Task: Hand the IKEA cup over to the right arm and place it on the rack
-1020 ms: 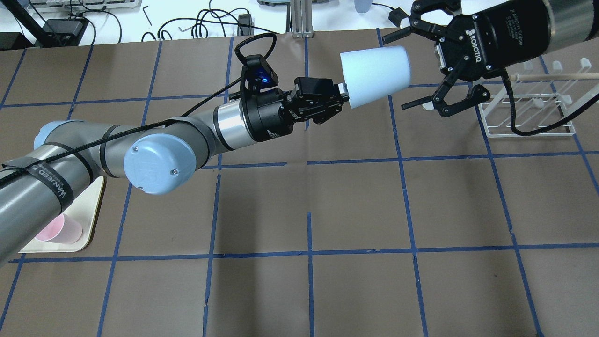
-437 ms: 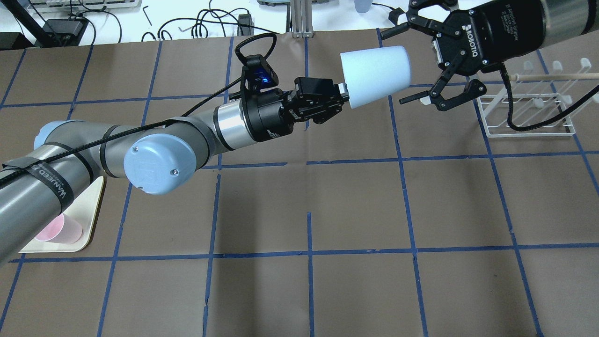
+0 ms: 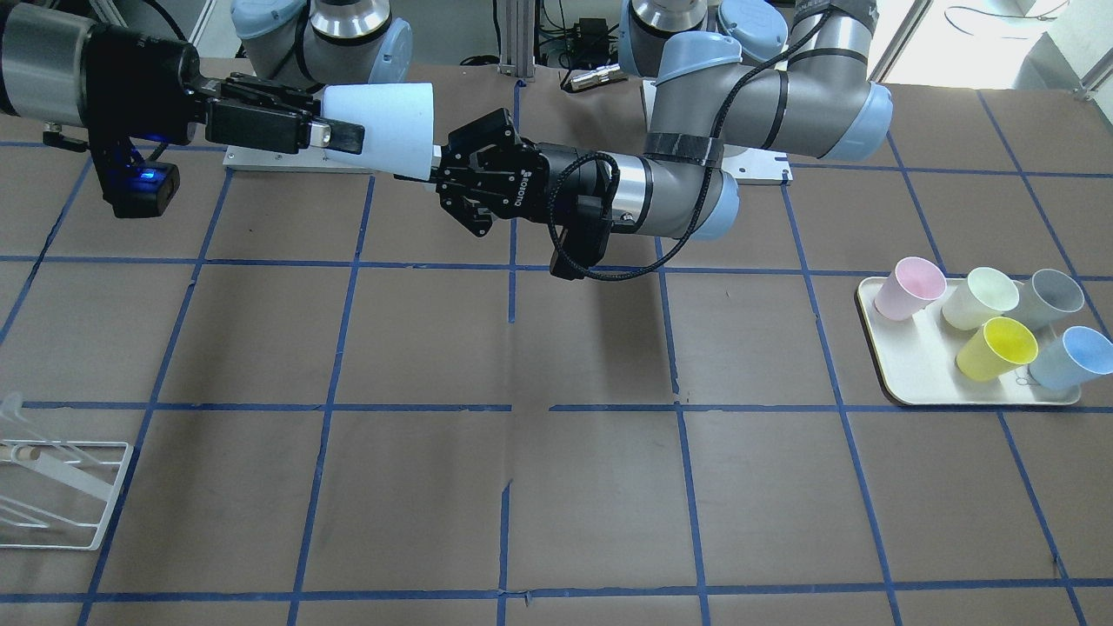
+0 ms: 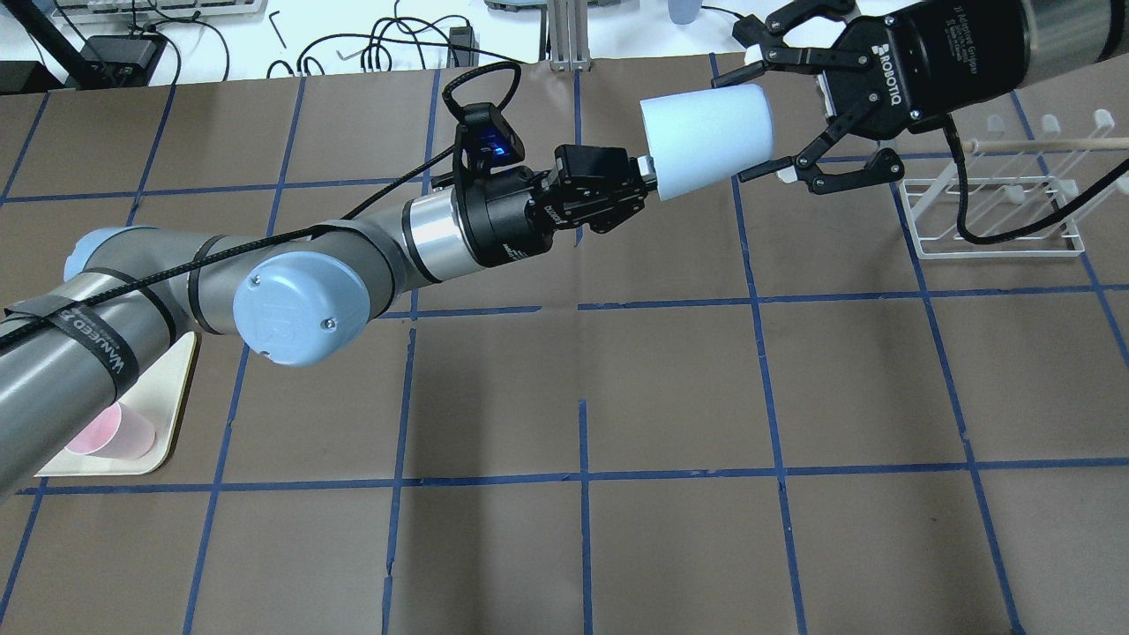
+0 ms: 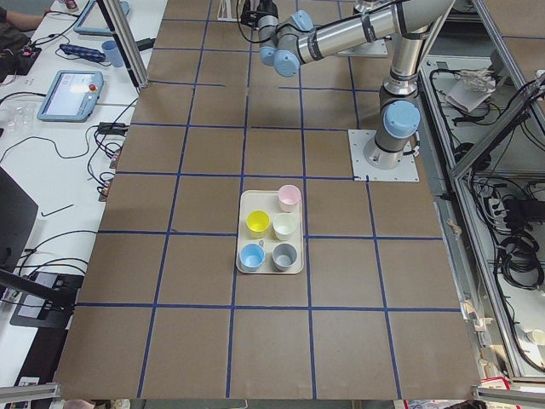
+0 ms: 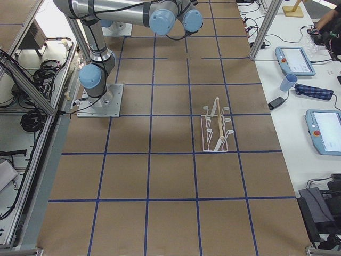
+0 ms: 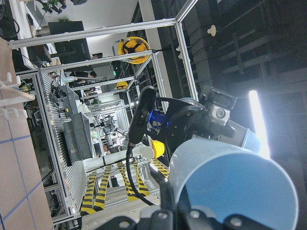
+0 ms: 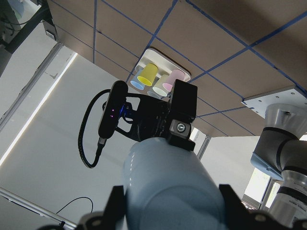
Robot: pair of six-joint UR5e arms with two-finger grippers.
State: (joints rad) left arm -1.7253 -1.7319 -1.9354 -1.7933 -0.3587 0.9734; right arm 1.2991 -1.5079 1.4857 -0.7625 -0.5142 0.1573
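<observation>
The pale blue IKEA cup (image 4: 706,141) is held on its side above the table; it also shows in the front view (image 3: 383,117). My left gripper (image 4: 651,174) is shut on its wide rim. My right gripper (image 4: 734,129) is open, one finger on each side of the cup's narrow base end, not clamped. In the right wrist view the cup (image 8: 168,191) fills the space between my two fingers (image 8: 230,201). In the left wrist view the cup (image 7: 230,182) sits right at the jaws. The white wire rack (image 4: 997,212) stands on the table behind my right gripper.
A cream tray (image 3: 878,348) at the table's left end holds pink, pale green, grey, yellow and blue cups. The right arm's black cable (image 4: 1005,242) hangs over the rack. The rack also shows in the front view (image 3: 52,496). Cables and tablets lie beyond the table's far edge.
My right gripper has moved left and slightly up, and its open fingers, already around the cup's base, have begun to close. My left arm and the cup have stayed still.
</observation>
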